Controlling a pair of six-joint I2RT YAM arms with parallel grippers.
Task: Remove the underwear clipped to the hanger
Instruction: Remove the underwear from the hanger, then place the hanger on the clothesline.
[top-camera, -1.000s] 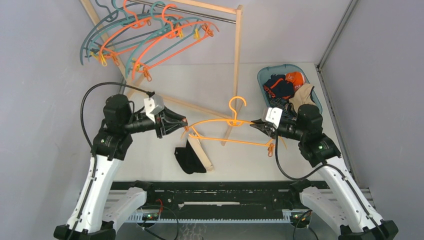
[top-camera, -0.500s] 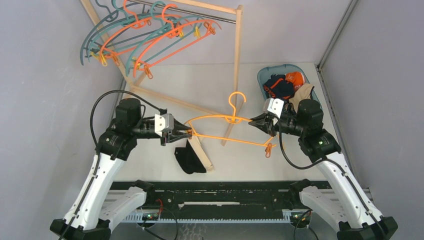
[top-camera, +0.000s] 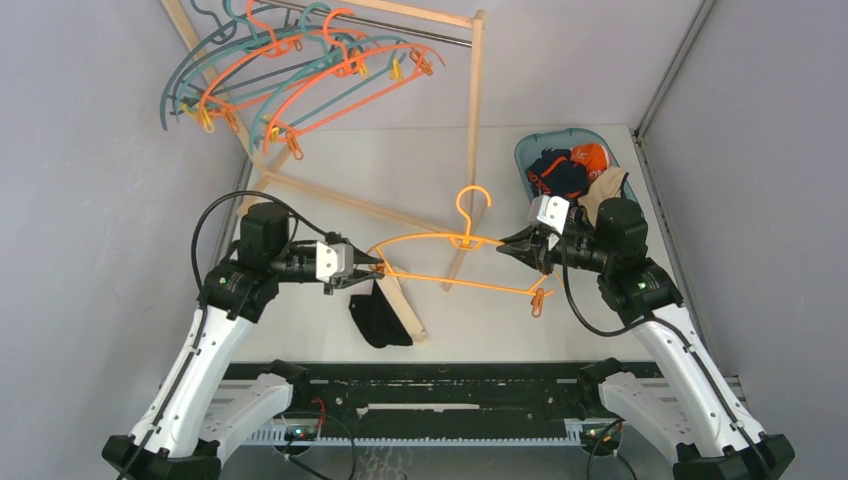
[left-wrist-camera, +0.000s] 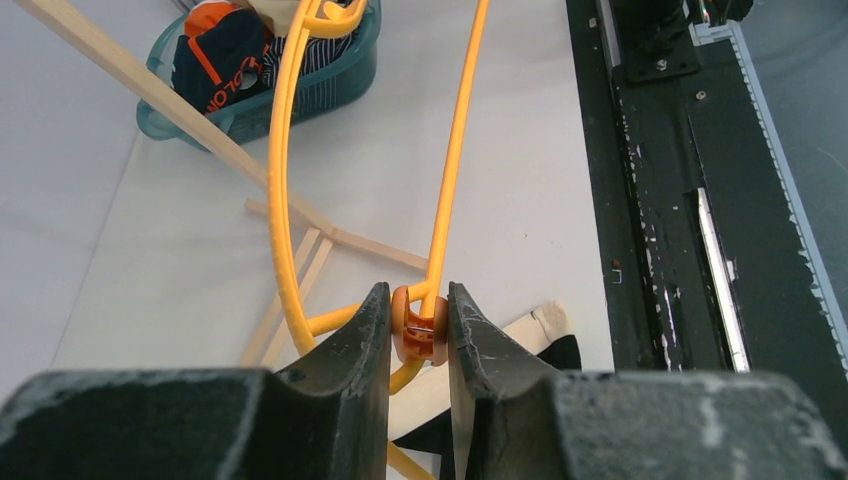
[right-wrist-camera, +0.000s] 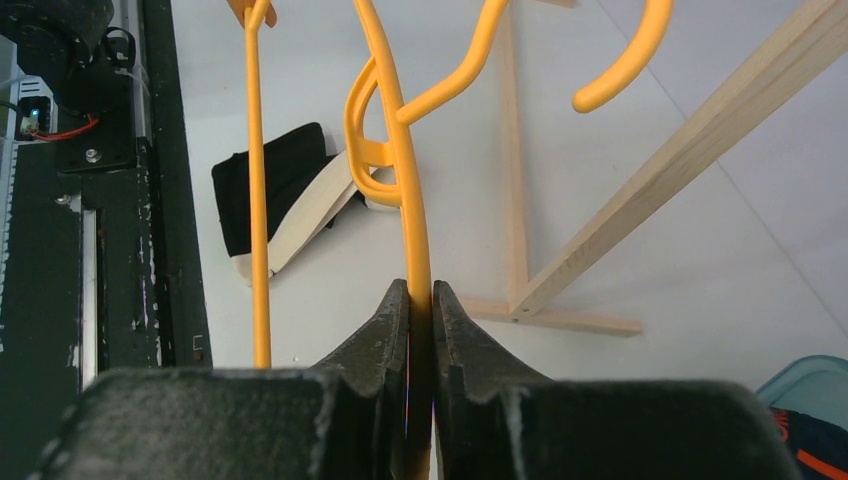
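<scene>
A bare wooden drying rack (top-camera: 471, 130) stands on a white table (top-camera: 400, 170), its metal rail crowded at the upper left of the frame with teal and orange spare hangers (top-camera: 345, 62) fitted with small clips. A teal plastic basket (top-camera: 520, 152) sits at the upper right. A black mounting rail (top-camera: 450, 385) runs along the bottom edge.
</scene>
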